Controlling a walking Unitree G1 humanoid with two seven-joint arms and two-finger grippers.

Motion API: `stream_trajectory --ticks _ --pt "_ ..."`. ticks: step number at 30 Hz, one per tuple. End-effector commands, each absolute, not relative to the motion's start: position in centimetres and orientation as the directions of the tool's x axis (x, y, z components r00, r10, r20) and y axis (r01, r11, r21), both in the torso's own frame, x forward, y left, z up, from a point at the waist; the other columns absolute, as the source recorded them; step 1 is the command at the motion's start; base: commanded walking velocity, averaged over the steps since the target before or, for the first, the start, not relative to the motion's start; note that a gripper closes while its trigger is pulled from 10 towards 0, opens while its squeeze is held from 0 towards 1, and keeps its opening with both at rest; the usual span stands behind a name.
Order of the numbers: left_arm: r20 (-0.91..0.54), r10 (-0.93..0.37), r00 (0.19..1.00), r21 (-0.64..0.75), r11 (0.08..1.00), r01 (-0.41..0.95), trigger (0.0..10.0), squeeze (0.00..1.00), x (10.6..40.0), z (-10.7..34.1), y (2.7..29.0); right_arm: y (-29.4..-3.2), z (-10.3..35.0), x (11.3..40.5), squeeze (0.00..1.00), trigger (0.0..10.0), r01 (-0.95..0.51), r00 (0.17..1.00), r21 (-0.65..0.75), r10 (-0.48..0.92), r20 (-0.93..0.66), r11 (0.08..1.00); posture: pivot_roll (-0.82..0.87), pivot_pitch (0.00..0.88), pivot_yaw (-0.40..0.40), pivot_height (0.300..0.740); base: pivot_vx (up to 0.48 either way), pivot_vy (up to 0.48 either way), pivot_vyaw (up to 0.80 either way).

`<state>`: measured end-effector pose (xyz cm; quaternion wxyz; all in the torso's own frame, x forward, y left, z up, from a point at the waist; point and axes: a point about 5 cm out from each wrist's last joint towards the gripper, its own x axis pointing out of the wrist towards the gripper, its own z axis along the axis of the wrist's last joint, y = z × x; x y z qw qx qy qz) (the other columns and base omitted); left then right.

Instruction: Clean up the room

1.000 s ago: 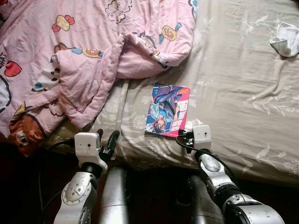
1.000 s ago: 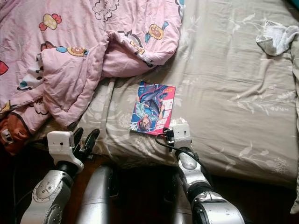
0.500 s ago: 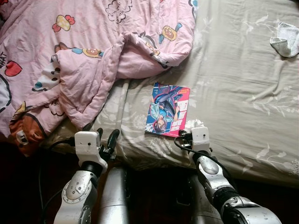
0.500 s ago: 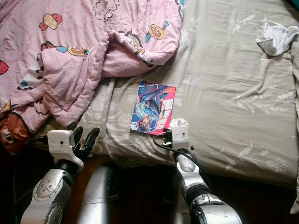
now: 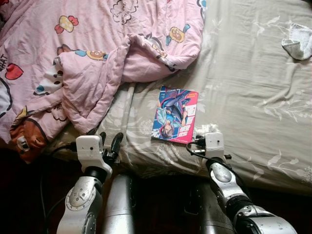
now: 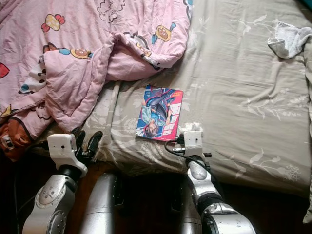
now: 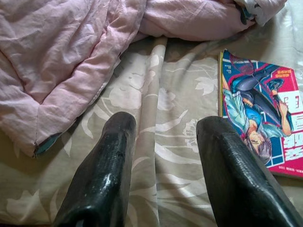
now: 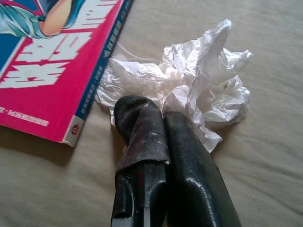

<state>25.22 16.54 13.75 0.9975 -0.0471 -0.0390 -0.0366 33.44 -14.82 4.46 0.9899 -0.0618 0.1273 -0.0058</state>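
Note:
A crumpled white tissue (image 8: 203,80) lies on the beige floral sheet (image 5: 253,87), just right of a comic book (image 5: 175,114) with a pink and blue cover. My right gripper (image 8: 158,111) is shut, its fingertips pressed against the near edge of the tissue, beside the book's spine (image 8: 94,85). Nothing white shows between the fingers. My left gripper (image 7: 165,127) is open and hovers low over the sheet near the bed's front edge, between the book (image 7: 260,113) and the pink duvet (image 7: 61,61). It holds nothing.
A rumpled pink cartoon-print duvet (image 5: 87,48) covers the left half of the bed. A white cloth (image 5: 297,41) lies at the far right of the mattress. Bare sheet stretches between it and the book. Dark floor lies below the bed's front edge (image 5: 161,170).
My right wrist has shifted slightly to the right, and more of the tissue shows beyond it. The left gripper has barely moved.

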Motion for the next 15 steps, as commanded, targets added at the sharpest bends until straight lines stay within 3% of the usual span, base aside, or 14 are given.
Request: stream_trajectory --ticks 1,7,15 --pt "0.017 -0.049 0.999 -0.093 0.994 0.050 10.0 0.00 24.5 12.2 17.2 -15.1 2.7 32.1 0.00 0.0 0.014 0.948 -0.111 -0.048 -0.315 0.994 0.20 0.610 0.027 0.645 0.000 0.000 0.00" --pt "0.015 -0.054 0.998 -0.083 0.995 0.055 10.0 0.00 24.8 12.0 17.0 -15.0 3.5 32.5 0.00 0.0 0.025 0.965 -0.070 -0.042 -0.258 0.997 0.19 0.592 0.021 0.645 0.000 0.000 0.00" --pt "-0.022 -0.040 0.999 -0.075 0.996 0.038 10.0 0.00 25.9 9.9 17.5 -14.7 5.1 32.7 0.00 0.0 0.018 0.995 -0.025 -0.021 -0.100 1.000 0.13 0.493 -0.009 0.645 0.000 0.000 0.00"
